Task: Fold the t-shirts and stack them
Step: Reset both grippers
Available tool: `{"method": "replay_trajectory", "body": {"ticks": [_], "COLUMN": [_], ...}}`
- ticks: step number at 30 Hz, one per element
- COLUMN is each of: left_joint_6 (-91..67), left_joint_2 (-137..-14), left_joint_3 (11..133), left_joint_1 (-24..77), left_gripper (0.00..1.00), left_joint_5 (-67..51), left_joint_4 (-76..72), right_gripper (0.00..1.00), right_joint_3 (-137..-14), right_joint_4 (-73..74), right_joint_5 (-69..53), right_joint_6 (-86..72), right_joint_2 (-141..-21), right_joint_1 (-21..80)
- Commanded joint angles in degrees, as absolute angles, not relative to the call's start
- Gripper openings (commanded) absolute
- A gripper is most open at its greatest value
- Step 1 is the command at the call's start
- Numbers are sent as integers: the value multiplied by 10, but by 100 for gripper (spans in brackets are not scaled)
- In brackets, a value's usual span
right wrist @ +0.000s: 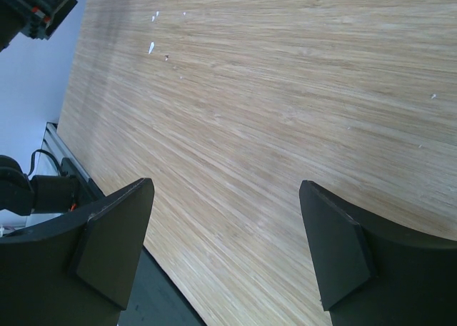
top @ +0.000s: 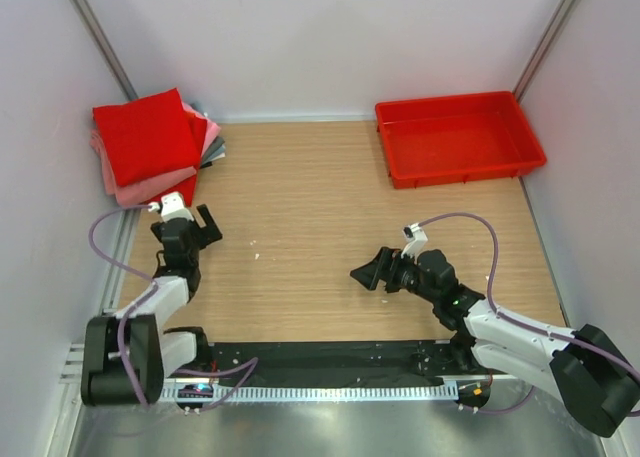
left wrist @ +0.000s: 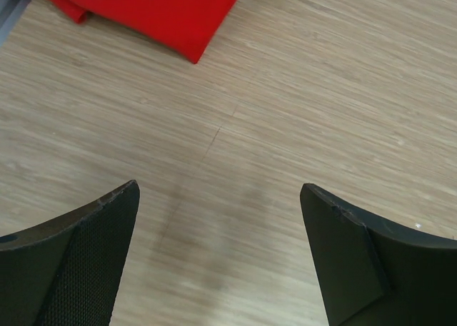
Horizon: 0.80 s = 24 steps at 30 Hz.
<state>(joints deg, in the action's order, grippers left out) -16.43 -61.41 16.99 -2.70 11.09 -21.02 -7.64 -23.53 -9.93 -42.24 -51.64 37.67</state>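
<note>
The left gripper (left wrist: 219, 190) and right gripper (right wrist: 225, 187) were spread wide, empty; the soft, light red t-shirt (left wrist: 157, 12) beyond the left fingers (left wrist: 78, 255) was judged edge-pinchable.

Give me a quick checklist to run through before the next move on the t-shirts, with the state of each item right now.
1. Left end effector open, holding nothing: ok.
2. Right end effector open, holding nothing: ok.
3. Folded t-shirts stacked in the far left corner: ok, though the lower ones stick out unevenly.
4. An unfolded shirt lying ready on the table: not ok, none in view.
5. Red tray apart from both arms: ok.
6. How many shirts the stack holds: cannot tell.
</note>
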Motion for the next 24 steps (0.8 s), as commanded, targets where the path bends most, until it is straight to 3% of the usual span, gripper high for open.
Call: {"method": "replay_trajectory", "body": {"ticks": [1, 4, 8, 12, 15, 17, 18, 24], "left_joint_6": [-174, -150, -104, -76, -71, -70, -71, -70], "left_joint_2": [-709, -770, -823, -839, -837, -846, -859, -853], "left_joint_3": [167, 230, 235, 248, 221, 198, 182, 176], "left_joint_1": [-28, -28, -29, -26, -25, -22, -21, -20], "left_gripper": [94, 89, 91, 81, 84, 91, 99, 100], "left_joint_5": [138, 96, 62, 4, -18, -9, -4, -4], "left_joint_4": [-423, -382, -437, -443, -494, -518, -599, -580], "right_gripper": [89, 89, 89, 89, 89, 89, 89, 89], "right_joint_3": [-76, -76, -75, -75, -76, -76, -76, -75], "right_joint_4": [-259, -260, -260, -260, -260, -259, -258, -246], "right_joint_5": [-83, -84, -82, -83, -82, -83, -82, -73], "right_joint_6": [-421, -421, -422, -421, -421, -421, -421, -423], "right_joint_2": [-510, -513, -510, -513, -513, -513, -513, -501], "right_joint_1": [378, 378, 378, 378, 378, 378, 378, 378]}}
